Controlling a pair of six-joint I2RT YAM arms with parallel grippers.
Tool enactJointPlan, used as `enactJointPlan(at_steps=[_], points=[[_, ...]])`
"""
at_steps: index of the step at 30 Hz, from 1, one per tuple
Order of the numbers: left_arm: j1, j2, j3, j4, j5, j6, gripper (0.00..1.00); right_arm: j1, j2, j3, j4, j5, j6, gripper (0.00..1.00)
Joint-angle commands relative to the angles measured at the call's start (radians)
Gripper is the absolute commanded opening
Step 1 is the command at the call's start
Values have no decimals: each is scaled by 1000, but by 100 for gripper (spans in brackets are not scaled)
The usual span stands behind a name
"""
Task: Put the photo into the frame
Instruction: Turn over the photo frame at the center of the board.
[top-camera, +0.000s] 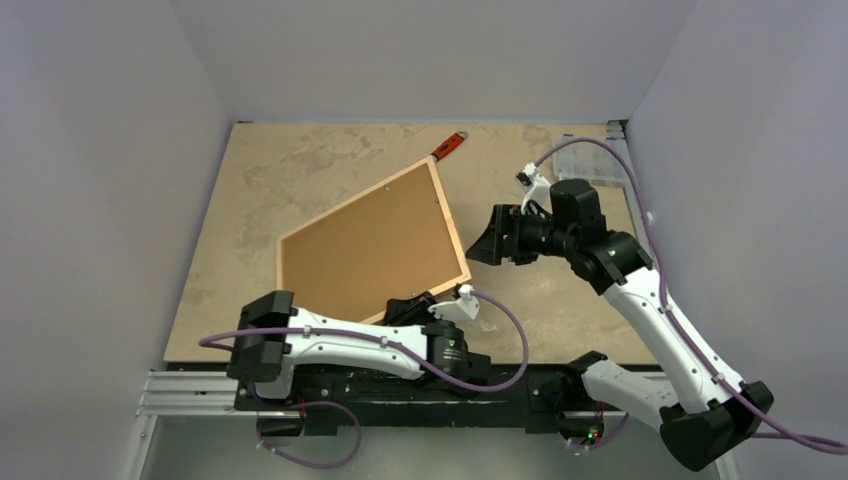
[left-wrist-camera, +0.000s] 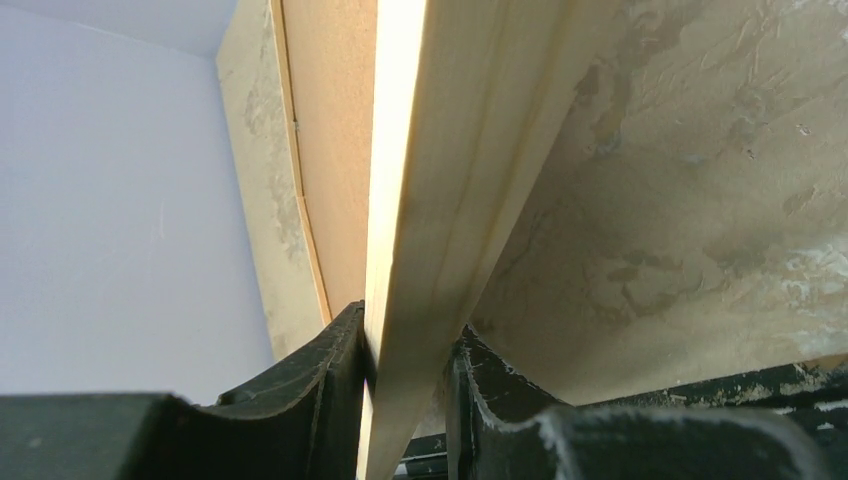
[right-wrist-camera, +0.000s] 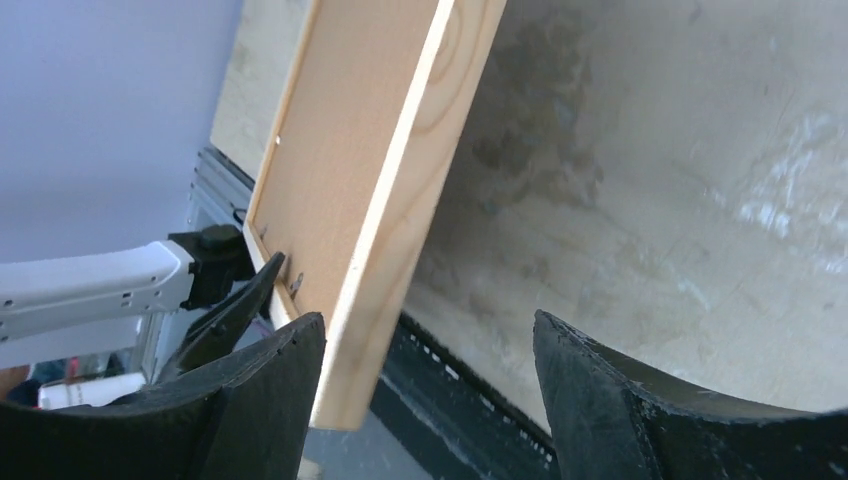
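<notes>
The tabletop (top-camera: 300, 160) carries the frame (top-camera: 450, 222), raised at a tilt with its back toward the top camera. Its brown backing board (top-camera: 370, 245) fills the opening. The photo is nowhere in view, and I cannot tell whether it lies under that board. I judge that either the insertion is not yet done or only the closing up is left. My left pincer (left-wrist-camera: 405, 350) pinches the frame's near wooden strip. My right pincer (right-wrist-camera: 428, 328) is spread wide at the frame's right corner, with nothing between its fingers. An orange-handled tool (top-camera: 450, 147) lies beyond the frame's far corner. A clear box (top-camera: 590, 165) sits right of that corner, its contents unreadable.
</notes>
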Motion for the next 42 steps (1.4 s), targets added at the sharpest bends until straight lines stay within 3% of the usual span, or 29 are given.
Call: enactJointPlan(at_steps=[1, 10, 17, 24, 28, 37, 42], points=[[-16, -178, -17, 88, -40, -35, 0, -2, -66, 30, 186, 30, -51, 75], [-34, -443, -165, 367, 71, 232, 0, -2, -261, -112, 515, 64, -222, 73], [-51, -576, -191, 435, 138, 332, 0, -2, -370, -241, 746, -116, -415, 71], [-83, -615, -191, 447, 187, 374, 0, 0, -387, -271, 758, -506, -752, 78], [-97, -612, -193, 456, 205, 378, 0, 1, -395, -269, 726, -634, -931, 81], [-122, -594, -177, 501, 246, 411, 0, 16, -357, -226, 591, -755, -1305, 82], [-129, -591, -171, 512, 268, 423, 0, 72, -320, -210, 495, -734, -1469, 82]])
